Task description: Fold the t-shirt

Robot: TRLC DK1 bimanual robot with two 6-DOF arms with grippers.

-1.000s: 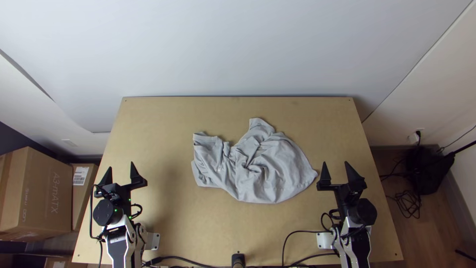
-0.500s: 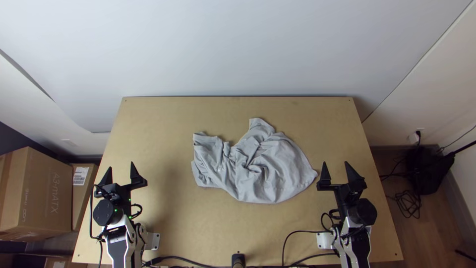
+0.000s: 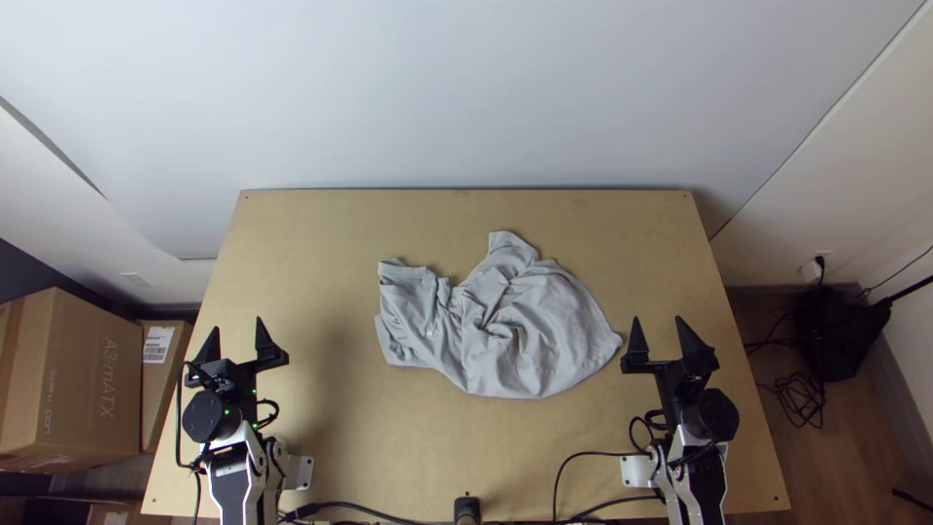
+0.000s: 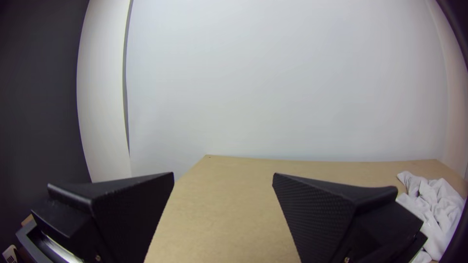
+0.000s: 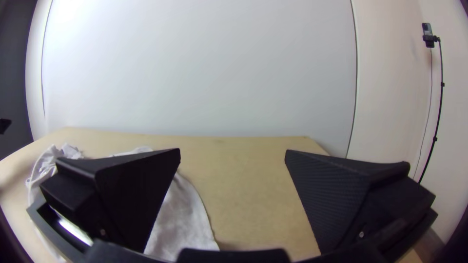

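A light grey t-shirt (image 3: 525, 335) lies bunched and wrinkled around the middle of the table, one corner pointing to the far edge. My left gripper (image 3: 239, 335) is open left of the cloth, well apart from it; in the left wrist view the left gripper (image 4: 223, 179) has nothing between its fingers, and the shirt (image 4: 434, 204) lies off to one side. My right gripper (image 3: 665, 331) stands open just right of the shirt's right corner. In the right wrist view the right gripper (image 5: 233, 153) is spread wide, with the shirt (image 5: 180, 224) partly behind one finger.
Bare wood of the table (image 3: 330, 233) surrounds the shirt. Black cables (image 3: 583, 455) run along the near edge between the arm bases, beside a small black device (image 3: 467, 509). Cardboard boxes (image 3: 83, 379) stand beyond the table's left side. A white wall rises behind the far edge.
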